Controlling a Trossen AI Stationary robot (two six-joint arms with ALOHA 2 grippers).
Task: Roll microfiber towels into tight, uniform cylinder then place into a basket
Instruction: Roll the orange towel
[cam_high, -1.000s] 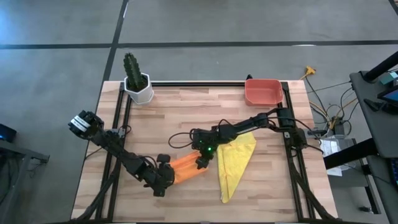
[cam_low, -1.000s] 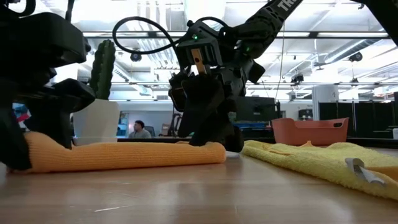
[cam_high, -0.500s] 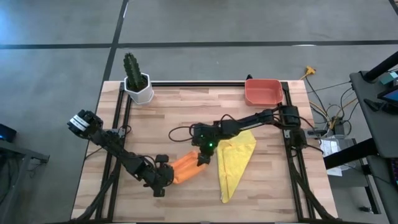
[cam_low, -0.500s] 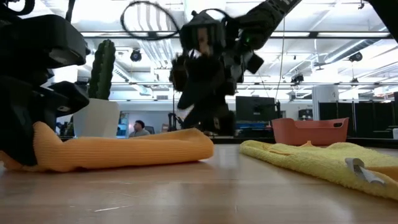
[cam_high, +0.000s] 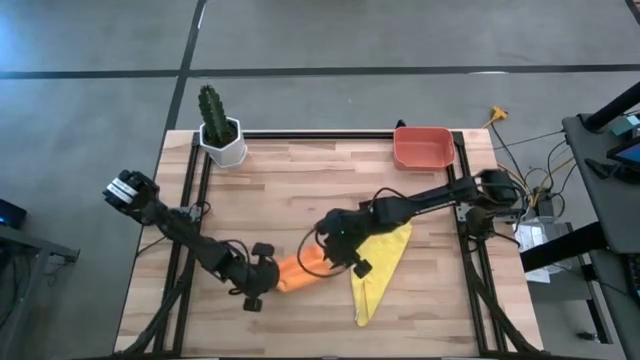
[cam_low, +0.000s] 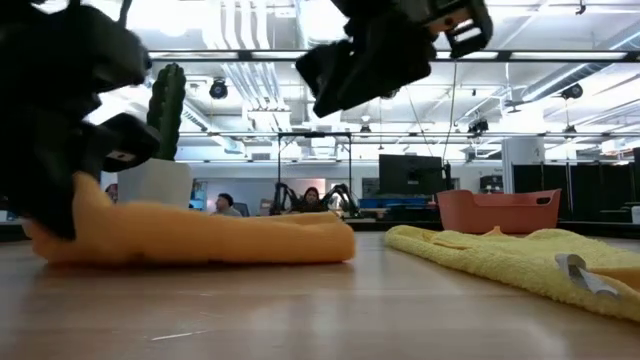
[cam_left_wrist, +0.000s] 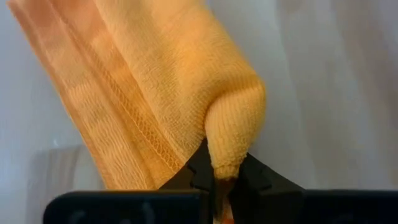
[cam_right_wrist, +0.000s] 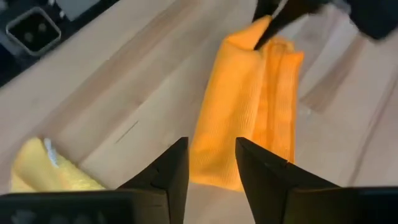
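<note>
The orange towel (cam_high: 303, 268) lies left-right on the worktop (cam_high: 300, 180), left gripper (cam_high: 268, 279) jaws pinching its left end, right gripper (cam_high: 335, 256) jaws parted empty above its right end.

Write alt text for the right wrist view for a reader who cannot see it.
The right gripper hangs open above the wooden table, its two dark fingers framing the near end of a folded orange towel. At the towel's far end, the left gripper pinches a fold of it. A corner of the yellow towel lies to one side.
</note>
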